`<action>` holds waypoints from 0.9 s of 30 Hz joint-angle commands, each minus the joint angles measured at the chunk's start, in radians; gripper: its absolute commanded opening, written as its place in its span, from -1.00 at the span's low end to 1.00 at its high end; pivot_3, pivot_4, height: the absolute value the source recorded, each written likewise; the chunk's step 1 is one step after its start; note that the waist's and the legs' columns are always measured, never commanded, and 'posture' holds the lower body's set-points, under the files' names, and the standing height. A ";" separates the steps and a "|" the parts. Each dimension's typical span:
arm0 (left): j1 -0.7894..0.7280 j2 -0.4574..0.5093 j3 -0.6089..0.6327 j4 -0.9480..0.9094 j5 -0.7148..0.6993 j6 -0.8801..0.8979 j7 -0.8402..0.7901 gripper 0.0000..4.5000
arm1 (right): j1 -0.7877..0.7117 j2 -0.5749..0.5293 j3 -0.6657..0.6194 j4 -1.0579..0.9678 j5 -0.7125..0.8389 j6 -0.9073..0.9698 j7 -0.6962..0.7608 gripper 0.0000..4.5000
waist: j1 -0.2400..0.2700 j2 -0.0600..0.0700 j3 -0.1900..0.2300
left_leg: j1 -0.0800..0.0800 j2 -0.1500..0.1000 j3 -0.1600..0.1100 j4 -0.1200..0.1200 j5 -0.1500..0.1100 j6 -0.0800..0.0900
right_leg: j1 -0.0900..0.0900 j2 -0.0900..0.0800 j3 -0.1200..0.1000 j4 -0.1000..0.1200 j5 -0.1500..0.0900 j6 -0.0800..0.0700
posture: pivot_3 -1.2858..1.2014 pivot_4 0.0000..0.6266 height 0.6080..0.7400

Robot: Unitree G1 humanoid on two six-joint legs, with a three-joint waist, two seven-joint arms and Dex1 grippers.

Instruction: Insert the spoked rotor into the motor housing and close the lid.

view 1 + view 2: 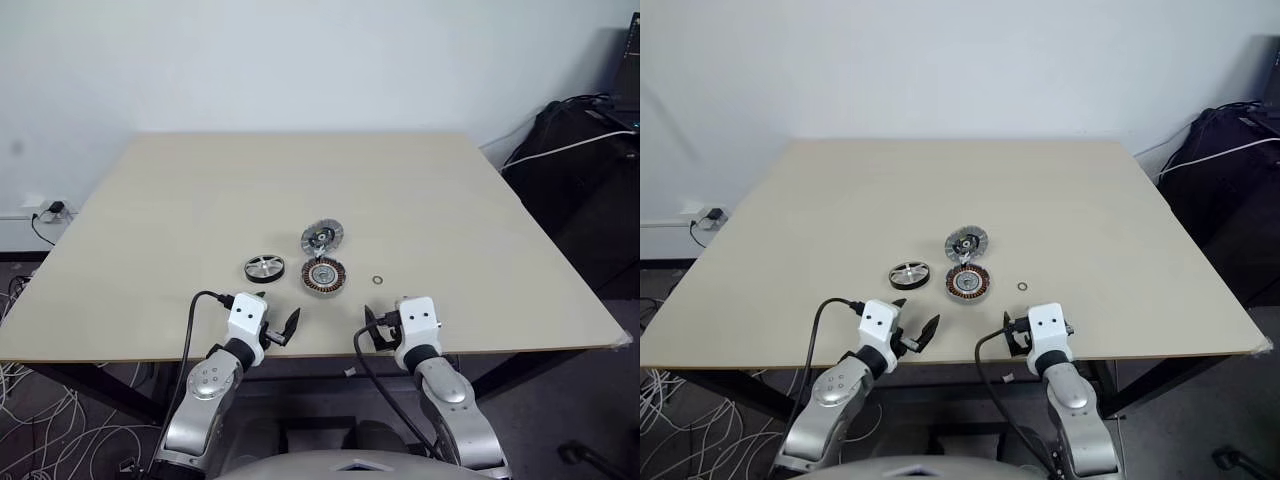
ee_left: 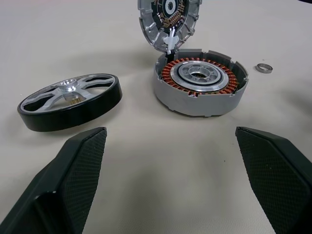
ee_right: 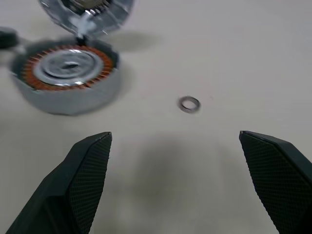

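Note:
The spoked rotor [image 1: 264, 268], black-rimmed with silver spokes, lies flat on the table, left of the motor housing [image 1: 323, 276]. The housing's copper windings [image 2: 200, 83] are uncovered. The lid [image 1: 321, 238] stands tilted up at the housing's far side, its ribbed edge and inner face [image 2: 168, 22] showing. My left gripper [image 1: 278, 322] hovers open near the table's front edge, short of the rotor [image 2: 70, 100] and the housing. My right gripper [image 1: 385, 318] is open too, nearer than the housing [image 3: 66, 73], nothing between its fingers.
A tiny washer ring [image 1: 378, 281] lies right of the housing, ahead of my right gripper. The beige table [image 1: 200, 200] is bare elsewhere. Dark bags [image 1: 590, 150] stand beyond its right edge. Cables lie on the floor at left, and a power strip is on the wall there.

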 commanded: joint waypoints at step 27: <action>0.001 -0.004 -0.003 -0.039 0.000 -0.023 0.010 0.99 | -0.465 0.016 -0.115 0.516 0.017 -0.020 -0.033 1.00 | -0.017 0.001 0.001 | 0.001 0.000 0.001 0.000 0.002 0.004 | 0.002 0.004 0.001 0.000 0.001 0.000 | 0.03 -1.00 1.00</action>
